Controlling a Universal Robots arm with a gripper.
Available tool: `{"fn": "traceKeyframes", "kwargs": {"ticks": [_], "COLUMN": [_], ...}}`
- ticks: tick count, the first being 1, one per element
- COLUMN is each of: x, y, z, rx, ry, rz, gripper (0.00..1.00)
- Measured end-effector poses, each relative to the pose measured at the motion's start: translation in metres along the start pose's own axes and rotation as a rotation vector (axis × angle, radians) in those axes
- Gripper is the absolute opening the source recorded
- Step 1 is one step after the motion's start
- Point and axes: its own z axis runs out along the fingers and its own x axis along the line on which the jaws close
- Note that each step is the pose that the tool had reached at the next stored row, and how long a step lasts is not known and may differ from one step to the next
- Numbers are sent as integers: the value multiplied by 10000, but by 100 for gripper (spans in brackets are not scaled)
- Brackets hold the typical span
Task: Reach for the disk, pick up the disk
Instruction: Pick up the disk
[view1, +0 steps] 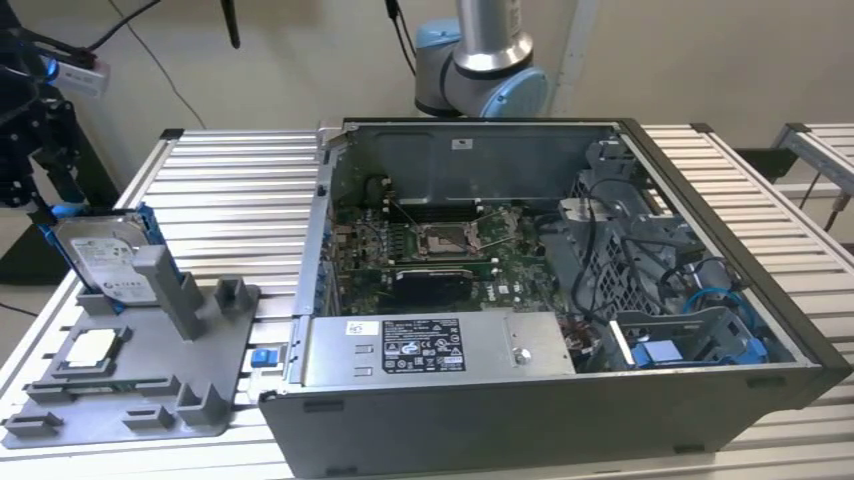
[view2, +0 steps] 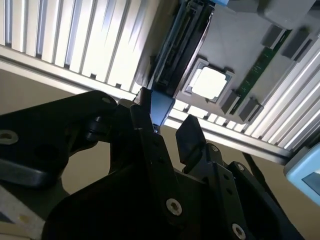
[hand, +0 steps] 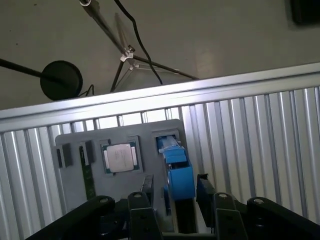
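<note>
Open grey computer case (view1: 534, 425) on slatted metal table (view1: 220, 175), beside grey fixture (view1: 150, 362) with square chip (view1: 90, 347)

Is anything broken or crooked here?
Nothing looks broken or spilled. The only odd sight is the computer case, lying open with its circuit board showing. The disk stands on edge in a slot of the grey holder, which looks deliberate.
</note>
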Motion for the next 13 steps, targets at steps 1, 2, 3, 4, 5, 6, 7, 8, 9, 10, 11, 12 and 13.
{"fn": "traceKeyframes", "kwargs": {"ticks": [1,2,3,4,5,6,7,8,9,10,11,12,13], "x": [-2,-3,-5,-7,-8,-9,-11,-12,-13,-13,-13,-13,-14], "y": [-2,-4,-6,-8,-10,-12,-14,-16,-17,-17,-18,-18,-19], "z": [14,29,43,58,73,89,104,122,141,157,177,194,214], "rx": [-1,0,0,0,1,2,3,3,3,4,5,4,4], "ry": [1,2,3,4,4,5,5,6,6,7,7,9,10], "rz": [-31,-62,-89,-121,-147,-177,-204,-233,-263,-289,-319,-345,-369], "gripper": [100,100,100,100,100,100,100,100,100,100,100,100,100]}}
